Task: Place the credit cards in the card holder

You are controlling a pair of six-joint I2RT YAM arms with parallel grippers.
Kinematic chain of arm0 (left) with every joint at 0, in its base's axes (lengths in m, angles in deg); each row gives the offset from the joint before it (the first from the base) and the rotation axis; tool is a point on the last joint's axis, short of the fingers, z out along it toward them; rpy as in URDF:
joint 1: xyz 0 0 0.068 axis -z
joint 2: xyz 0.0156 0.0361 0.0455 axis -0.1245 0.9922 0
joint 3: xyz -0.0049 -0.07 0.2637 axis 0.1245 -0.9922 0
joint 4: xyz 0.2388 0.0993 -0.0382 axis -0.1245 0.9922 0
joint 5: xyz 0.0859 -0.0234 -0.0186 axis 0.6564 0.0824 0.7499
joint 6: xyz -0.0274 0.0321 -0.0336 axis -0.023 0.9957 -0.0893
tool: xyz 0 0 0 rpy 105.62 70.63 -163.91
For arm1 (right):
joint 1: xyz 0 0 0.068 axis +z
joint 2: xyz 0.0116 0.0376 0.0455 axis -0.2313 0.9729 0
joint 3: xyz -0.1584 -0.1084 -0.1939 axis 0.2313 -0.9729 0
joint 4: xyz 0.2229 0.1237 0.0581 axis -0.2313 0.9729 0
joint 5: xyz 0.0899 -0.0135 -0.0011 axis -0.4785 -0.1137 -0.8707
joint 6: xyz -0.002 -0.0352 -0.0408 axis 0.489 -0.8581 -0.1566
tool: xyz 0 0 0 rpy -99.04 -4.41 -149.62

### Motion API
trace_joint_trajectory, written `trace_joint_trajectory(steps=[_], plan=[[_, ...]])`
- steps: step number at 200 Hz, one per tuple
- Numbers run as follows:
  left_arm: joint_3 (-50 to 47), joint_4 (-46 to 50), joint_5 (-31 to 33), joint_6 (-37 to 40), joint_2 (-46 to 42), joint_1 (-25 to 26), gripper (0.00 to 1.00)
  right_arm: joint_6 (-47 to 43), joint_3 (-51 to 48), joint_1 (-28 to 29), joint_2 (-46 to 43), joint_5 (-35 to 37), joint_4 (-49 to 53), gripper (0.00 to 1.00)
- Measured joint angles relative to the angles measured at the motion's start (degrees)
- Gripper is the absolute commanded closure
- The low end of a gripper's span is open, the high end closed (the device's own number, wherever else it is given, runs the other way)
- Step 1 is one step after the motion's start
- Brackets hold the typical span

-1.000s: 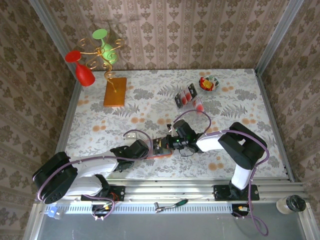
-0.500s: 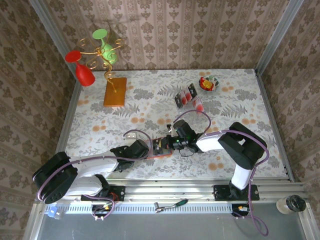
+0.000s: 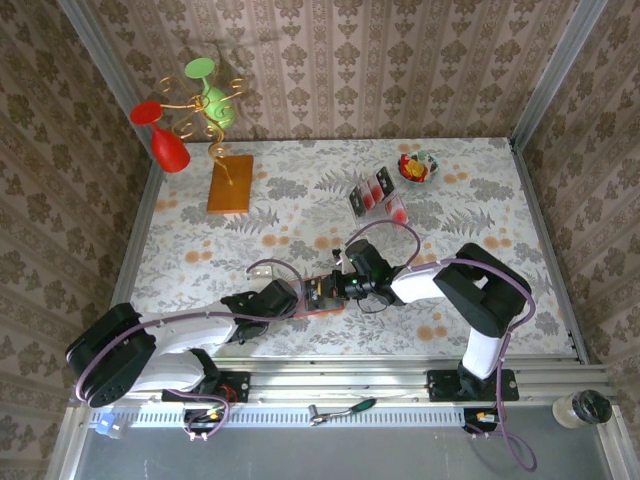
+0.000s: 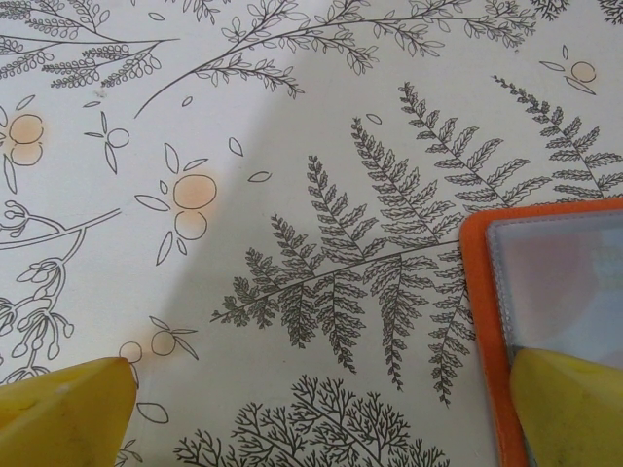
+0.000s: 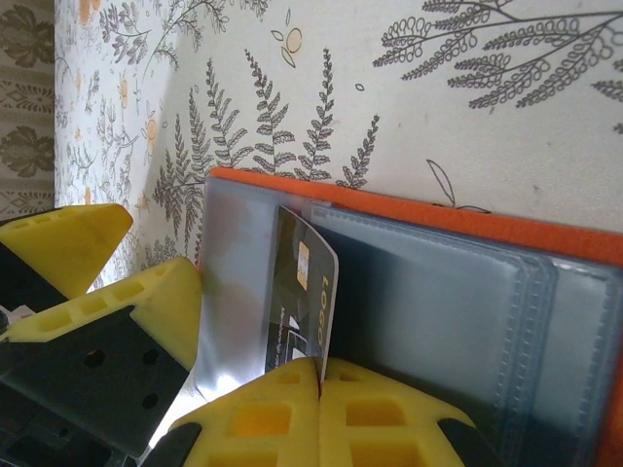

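Note:
The orange-red card holder (image 5: 467, 229) lies open on the patterned table, grey-blue pockets facing up; from above it sits between the two grippers (image 3: 322, 298). My right gripper (image 5: 319, 375) is shut on a black credit card (image 5: 304, 292), held on edge with its far end in a clear pocket. My left gripper (image 4: 321, 418) is open; its right fingertip (image 4: 574, 409) rests on the holder's inner sleeve (image 4: 550, 263), its left fingertip (image 4: 68, 409) over bare table. More credit cards (image 3: 375, 190) stand at the back in a clear tray.
An orange-brown board (image 3: 230, 183) with a gold wire stand holding a red glass (image 3: 165, 143) and a green glass (image 3: 210, 90) is at the back left. A small bowl (image 3: 417, 167) sits at the back right, beside the clear tray (image 3: 390, 208).
The right gripper has held still with the black card over the holder. The left arm has barely moved.

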Motion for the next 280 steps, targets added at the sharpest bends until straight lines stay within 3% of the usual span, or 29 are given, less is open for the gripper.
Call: trace_joint_trajectory(steps=[35, 49, 80, 100, 121, 149, 172, 201, 280], plan=[[0.0, 0.0, -0.02, -0.07, 0.0, 0.0, 0.0, -0.2, 0.72, 0.11, 0.37, -0.46, 0.63, 0.98], [0.0, 0.0, 0.0, -0.15, 0.02, 0.0, 0.0, -0.55, 1.2, 0.13, 0.37, -0.57, 1.53, 0.9], [0.0, -0.5, 0.0, -0.2, 0.39, 0.0, 0.0, -2.99, 3.8, 0.24, 0.2, -0.92, 6.95, 0.63], [0.0, -1.11, 0.04, -0.39, 0.72, 0.0, 0.0, -5.33, 6.05, 0.22, -0.5, -0.85, 11.91, 0.53], [0.0, -1.81, 0.07, -0.48, 1.14, 0.0, 0.0, -7.54, 7.61, -0.22, -1.51, -0.85, 17.07, 0.5], [0.0, -2.19, 0.11, -0.59, 1.27, 0.0, 0.0, -10.01, 9.11, -1.92, -3.08, 0.59, 23.98, 0.52], [0.0, -2.19, 0.11, -0.59, 1.27, 0.0, 0.0, -12.31, 10.78, -2.64, -3.56, 1.79, 27.91, 0.73], [0.0, -2.19, 0.11, -0.59, 1.27, 0.0, 0.0, -13.03, 12.39, -2.54, -3.56, 2.16, 30.47, 0.87], [0.0, -2.19, 0.11, -0.59, 1.27, 0.0, 0.0, -13.7, 15.17, -0.68, -0.31, 2.16, 31.21, 0.9]])
